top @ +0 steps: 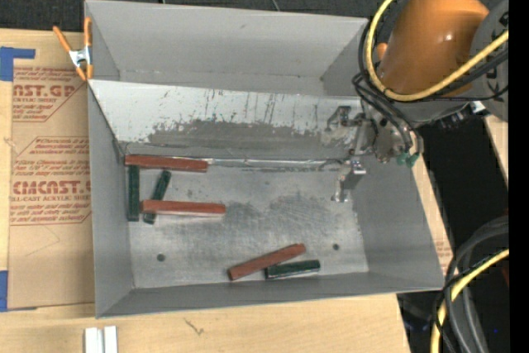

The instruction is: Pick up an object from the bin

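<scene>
My gripper (345, 184) hangs at the right side of the bin, its metal fingers pointing down over bare floor near the right wall. Nothing shows between the fingers. The nearest loose things are a red-brown stick (266, 260) lying slantwise near the front wall and a short dark green stick (293, 268) touching its right end, both below and left of the gripper.
At the left of the bin lie two long red-brown sticks (166, 164) (183, 209) and two dark green sticks (132, 194) (157, 196) close together. The arm with its orange dome and yellow cable stands over the bin's right rim.
</scene>
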You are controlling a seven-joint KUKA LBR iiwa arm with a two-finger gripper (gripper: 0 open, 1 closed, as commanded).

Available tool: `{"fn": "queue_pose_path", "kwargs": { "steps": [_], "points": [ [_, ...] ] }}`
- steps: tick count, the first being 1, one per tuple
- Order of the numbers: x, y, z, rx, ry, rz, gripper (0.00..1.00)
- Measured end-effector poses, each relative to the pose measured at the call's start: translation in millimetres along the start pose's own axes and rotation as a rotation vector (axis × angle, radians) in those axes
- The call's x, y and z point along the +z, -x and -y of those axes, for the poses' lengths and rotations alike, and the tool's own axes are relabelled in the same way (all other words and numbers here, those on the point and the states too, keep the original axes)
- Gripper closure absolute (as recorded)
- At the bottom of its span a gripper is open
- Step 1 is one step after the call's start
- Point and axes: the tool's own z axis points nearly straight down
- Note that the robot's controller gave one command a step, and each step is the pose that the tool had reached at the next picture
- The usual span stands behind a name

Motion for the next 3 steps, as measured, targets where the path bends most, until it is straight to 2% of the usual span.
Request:
{"fn": "queue_pose_path", "kwargs": {
  "steps": [2,3],
  "points": [
    [2,-0.6,0,0.002,0.0,0.004,0.0],
    [39,-11.0,13,-0.09,0.002,-0.008,0.0]
  ]
}}
